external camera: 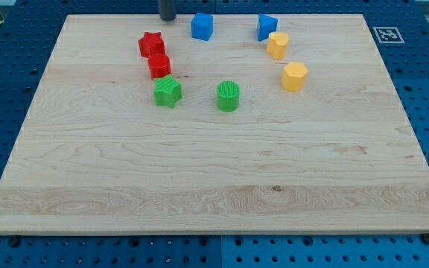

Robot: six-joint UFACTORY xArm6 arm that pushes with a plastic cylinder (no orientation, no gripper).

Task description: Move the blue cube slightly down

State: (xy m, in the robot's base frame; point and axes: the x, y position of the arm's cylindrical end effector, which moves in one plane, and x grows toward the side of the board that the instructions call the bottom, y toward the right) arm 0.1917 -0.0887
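The blue cube (pixel 202 26) sits near the view's top edge of the wooden board (pixel 214 164), a little left of centre. My tip (pixel 167 18) shows as a short dark stub at the view's top, up and to the left of the blue cube, with a clear gap between them. It stands beyond the red star (pixel 151 44) and a little to its right.
A red block (pixel 159 66) lies just below the red star, and a green star (pixel 167 91) below that. A green cylinder (pixel 229 96) is at centre. A blue wedge-like block (pixel 267 27) and two yellow blocks (pixel 278 45) (pixel 294 76) are at the upper right.
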